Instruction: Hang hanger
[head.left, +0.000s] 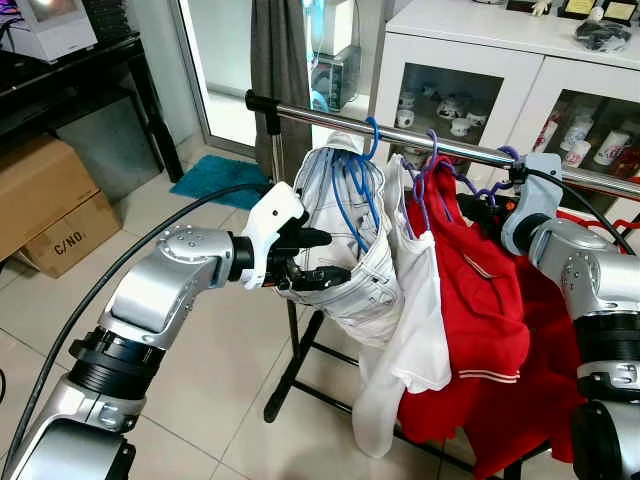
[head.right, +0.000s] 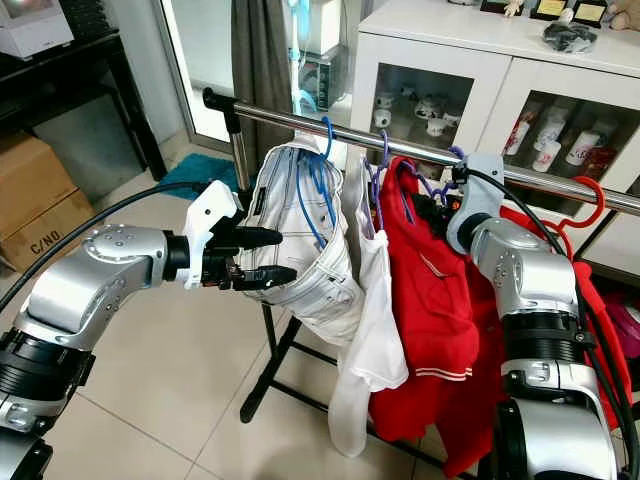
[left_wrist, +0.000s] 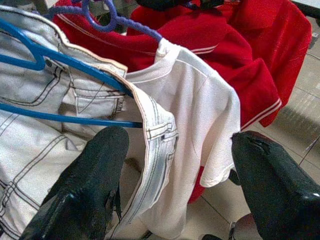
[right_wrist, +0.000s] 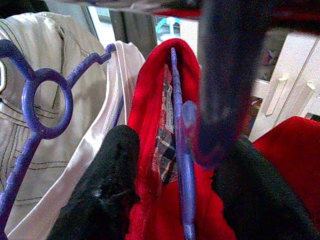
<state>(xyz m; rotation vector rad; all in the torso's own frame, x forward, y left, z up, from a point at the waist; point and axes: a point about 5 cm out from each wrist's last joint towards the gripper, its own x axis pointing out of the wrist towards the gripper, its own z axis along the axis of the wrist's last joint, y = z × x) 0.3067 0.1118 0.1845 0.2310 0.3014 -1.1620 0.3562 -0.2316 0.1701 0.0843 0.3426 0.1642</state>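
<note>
A metal rail (head.left: 330, 115) carries several garments. White jeans (head.left: 360, 280) hang on a blue hanger (head.left: 350, 185) at the left end, then a white T-shirt (head.left: 420, 330) on a purple hanger (left_wrist: 112, 22), then a red shirt (head.left: 480, 300). My left gripper (head.left: 320, 258) is open and level with the jeans, its fingertips against the denim without gripping it. My right gripper (head.left: 478, 212) sits just under the rail at the red shirt's neck. In the right wrist view its fingers (right_wrist: 107, 190) stand open on either side of the red collar and the purple hanger (right_wrist: 176, 100) inside it.
A white cabinet (head.left: 470, 50) with glass doors stands right behind the rail. Cardboard boxes (head.left: 50, 200) and a black desk (head.left: 80, 70) are at the left. The rack's black legs (head.left: 300, 360) spread over the tiled floor. A red hanger (head.right: 590, 200) hangs farther right.
</note>
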